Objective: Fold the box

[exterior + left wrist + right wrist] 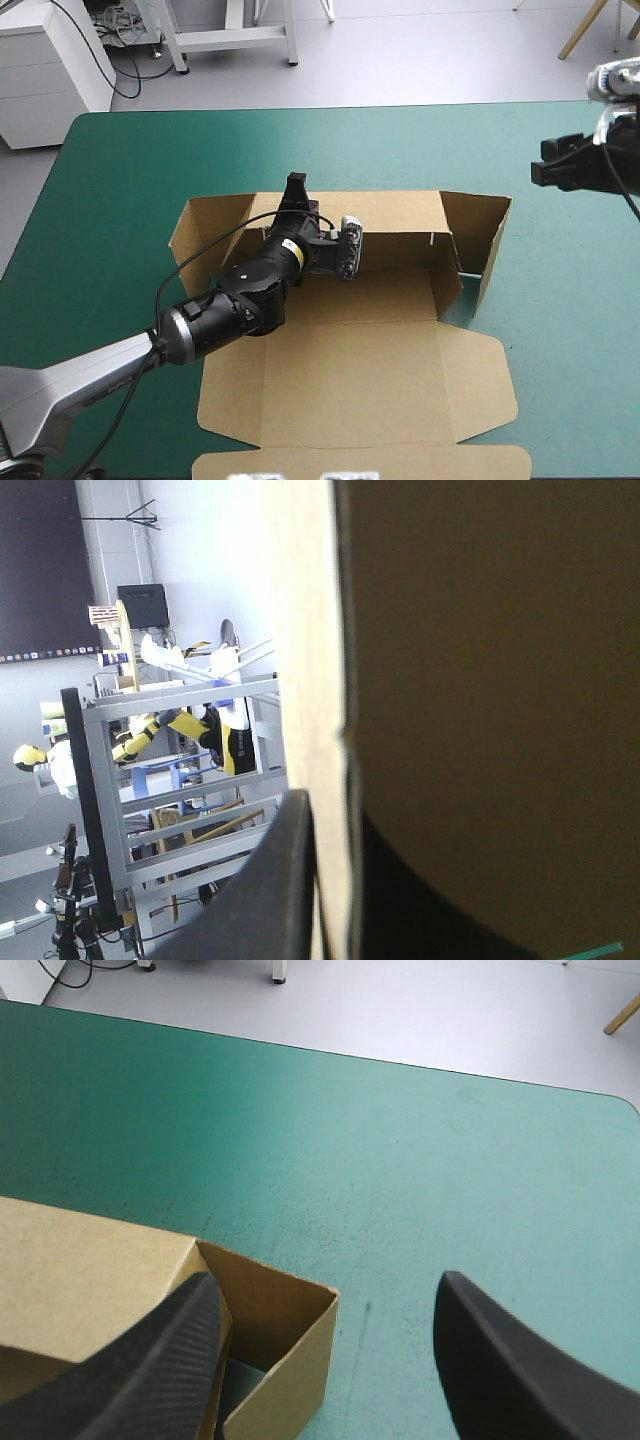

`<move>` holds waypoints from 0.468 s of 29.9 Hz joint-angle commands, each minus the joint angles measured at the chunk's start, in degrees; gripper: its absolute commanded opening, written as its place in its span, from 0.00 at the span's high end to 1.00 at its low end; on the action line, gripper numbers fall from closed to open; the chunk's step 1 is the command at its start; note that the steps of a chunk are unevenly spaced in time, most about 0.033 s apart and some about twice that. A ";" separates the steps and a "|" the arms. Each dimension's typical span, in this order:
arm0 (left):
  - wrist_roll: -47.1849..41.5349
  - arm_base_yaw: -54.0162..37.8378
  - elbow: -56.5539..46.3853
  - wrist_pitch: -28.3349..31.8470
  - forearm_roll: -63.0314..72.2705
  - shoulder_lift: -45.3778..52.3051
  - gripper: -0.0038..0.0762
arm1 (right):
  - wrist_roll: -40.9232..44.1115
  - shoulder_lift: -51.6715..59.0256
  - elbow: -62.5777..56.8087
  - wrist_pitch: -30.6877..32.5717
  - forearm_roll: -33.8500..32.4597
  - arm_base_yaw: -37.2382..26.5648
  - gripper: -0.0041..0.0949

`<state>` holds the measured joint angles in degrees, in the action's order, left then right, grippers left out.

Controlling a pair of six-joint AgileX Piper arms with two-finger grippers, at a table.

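On the table (120, 180) the box (370, 370) lies centred, half raised. Its far wall is pinched by the left gripper (296, 186). Over its far right corner, the right gripper (328, 1278) is held spread, empty. Wall-raising is judged under way; tucking the right side wall is called for next.

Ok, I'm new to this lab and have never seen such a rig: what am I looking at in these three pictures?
It is a two-armed robot at a table with a teal-green cover. One picture looks down from above; the other two come from a camera on each wrist. On the table lies a brown box, half folded: far wall raised, lid flat. The left end effector is shut on that wall's top edge. The right end effector is open, empty, raised near the box's far right corner.
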<state>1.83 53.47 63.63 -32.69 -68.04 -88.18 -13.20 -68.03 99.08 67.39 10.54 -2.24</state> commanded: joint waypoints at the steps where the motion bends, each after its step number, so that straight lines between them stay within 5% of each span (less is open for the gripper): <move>1: -0.75 0.67 -0.60 -0.21 5.92 0.43 0.96 | -0.01 -5.96 6.64 -2.07 0.56 -0.49 0.37; 14: -0.75 0.57 -0.60 0.75 0.73 0.43 0.96 | -0.45 -30.34 17.54 0.97 4.92 0.47 0.37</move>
<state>1.42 53.53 63.50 -32.59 -70.32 -88.18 -13.20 -97.14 114.44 70.73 14.02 -2.07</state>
